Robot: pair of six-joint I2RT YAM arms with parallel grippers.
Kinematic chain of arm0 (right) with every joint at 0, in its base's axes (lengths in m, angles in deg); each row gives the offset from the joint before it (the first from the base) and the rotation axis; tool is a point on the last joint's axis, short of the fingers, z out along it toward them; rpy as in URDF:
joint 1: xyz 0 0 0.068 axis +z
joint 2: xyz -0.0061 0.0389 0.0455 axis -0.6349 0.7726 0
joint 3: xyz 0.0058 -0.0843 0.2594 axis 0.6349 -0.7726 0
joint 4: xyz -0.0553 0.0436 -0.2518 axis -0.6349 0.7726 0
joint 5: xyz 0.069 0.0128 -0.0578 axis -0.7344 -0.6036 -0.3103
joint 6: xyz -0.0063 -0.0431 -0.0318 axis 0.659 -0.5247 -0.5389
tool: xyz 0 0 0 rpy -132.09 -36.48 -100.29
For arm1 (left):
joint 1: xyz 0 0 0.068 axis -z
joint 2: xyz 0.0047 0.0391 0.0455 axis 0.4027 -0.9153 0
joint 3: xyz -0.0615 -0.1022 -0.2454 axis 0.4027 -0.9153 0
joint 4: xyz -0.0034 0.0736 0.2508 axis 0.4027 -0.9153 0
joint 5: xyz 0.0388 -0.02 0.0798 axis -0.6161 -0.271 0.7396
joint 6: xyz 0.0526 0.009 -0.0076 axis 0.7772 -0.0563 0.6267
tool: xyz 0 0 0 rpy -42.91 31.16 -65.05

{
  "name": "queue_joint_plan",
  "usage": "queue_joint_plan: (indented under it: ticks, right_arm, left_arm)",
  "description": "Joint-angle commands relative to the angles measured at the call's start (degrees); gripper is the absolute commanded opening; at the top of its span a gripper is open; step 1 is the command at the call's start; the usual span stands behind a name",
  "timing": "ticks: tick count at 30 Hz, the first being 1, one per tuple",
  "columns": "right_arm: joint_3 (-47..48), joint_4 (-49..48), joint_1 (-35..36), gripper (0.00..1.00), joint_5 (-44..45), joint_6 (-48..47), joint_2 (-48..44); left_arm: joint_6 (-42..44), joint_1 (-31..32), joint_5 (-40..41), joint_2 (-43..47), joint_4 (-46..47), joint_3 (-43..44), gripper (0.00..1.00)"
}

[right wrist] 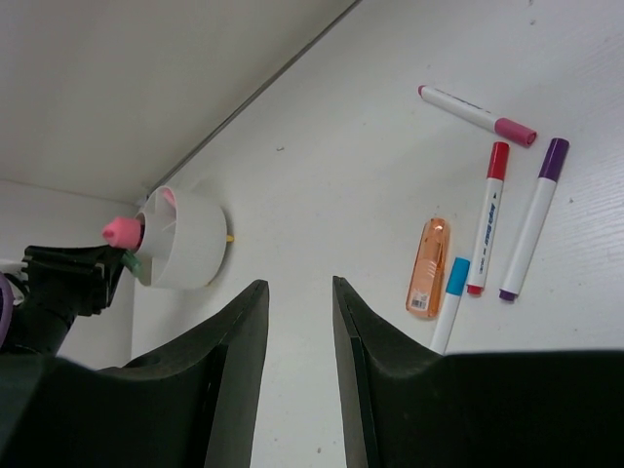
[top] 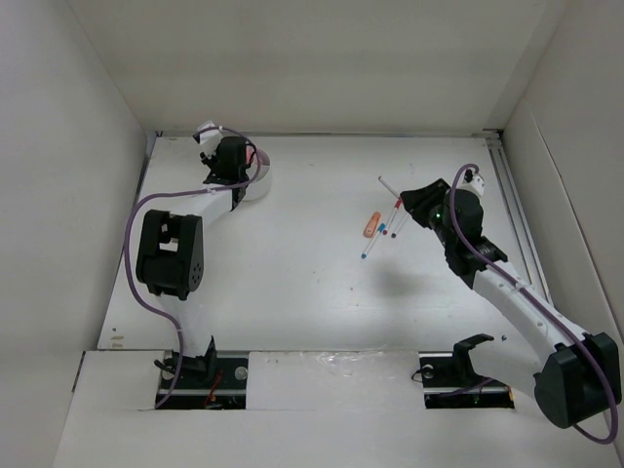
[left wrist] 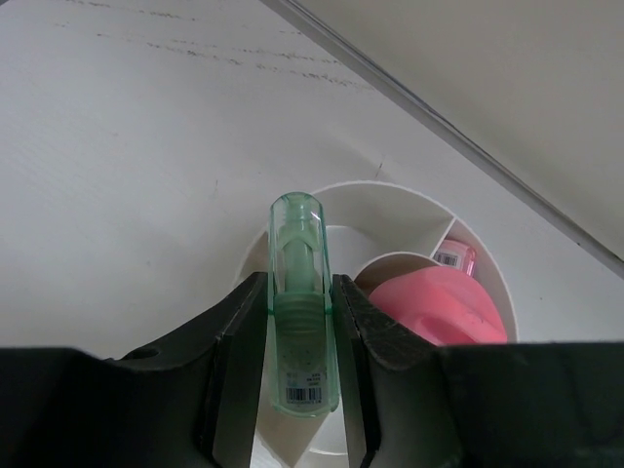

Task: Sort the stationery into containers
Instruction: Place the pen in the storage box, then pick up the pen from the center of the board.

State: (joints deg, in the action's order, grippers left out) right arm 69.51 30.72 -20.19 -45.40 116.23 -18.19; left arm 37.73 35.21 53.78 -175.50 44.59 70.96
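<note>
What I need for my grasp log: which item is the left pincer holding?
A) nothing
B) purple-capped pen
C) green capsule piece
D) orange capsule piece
C: the left wrist view shows the left pincer shut on the green capsule piece, at the white bowl.

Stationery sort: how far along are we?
Done: a pink item and a smaller pink piece sit in separate compartments of the white container. In hand: the left gripper is shut on the green piece over the container. Left: the orange piece, pink-capped pen, red-capped pen, purple-capped pen and blue-capped pen lie on the table by the open, empty right gripper.
</note>
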Motion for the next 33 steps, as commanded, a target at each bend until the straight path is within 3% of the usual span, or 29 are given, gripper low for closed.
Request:
queue_joint_plan:
  ticks: [1,5,12,17,22,24,28,33]
  right_arm:
    - [2.1,-2.5,0.6,0.39,0.3,-0.7,-1.2]
    - [2.1,-2.5,0.6,0.39,0.3,-0.7,-1.2]
    - [2.1,-2.5,1.1,0.39,-0.4,-0.7,-1.2]
    - [2.1,-2.5,1.1,0.37,0.2,-0.7,-1.7]
    - [2.1,-2.5,1.1,0.06,2.0,-0.7,-1.7]
    - [2.1,-2.5,1.1,0.02,3.2,-0.7,-1.7]
    - [2.1,-0.8,1.1,0.02,7.2,-0.1,-2.7]
    - [1.5,-0.8,1.1,0.28,8.5,0.5,-3.9]
  left_arm:
    - [-0.4,0.0,1.5,1.2,0.7,1.0,0.28]
    - [-0.4,0.0,0.9,3.3,0.7,-0.2,0.34]
    - [-0.4,0.0,-0.9,6.1,1.6,-1.4,0.34]
    - [-0.2,2.6,-2.3,11.7,4.6,-6.1,0.2]
    - [5.0,14.0,-1.7,17.0,12.8,-12.2,0.2]
    - [8.3,20.8,-4.3,16.0,14.2,-12.7,0.24]
    - [10.6,29.4,-13.6,7.9,12.4,-6.6,0.31]
    - [13.4,37.9,-16.0,-4.1,4.0,4.3,0.38]
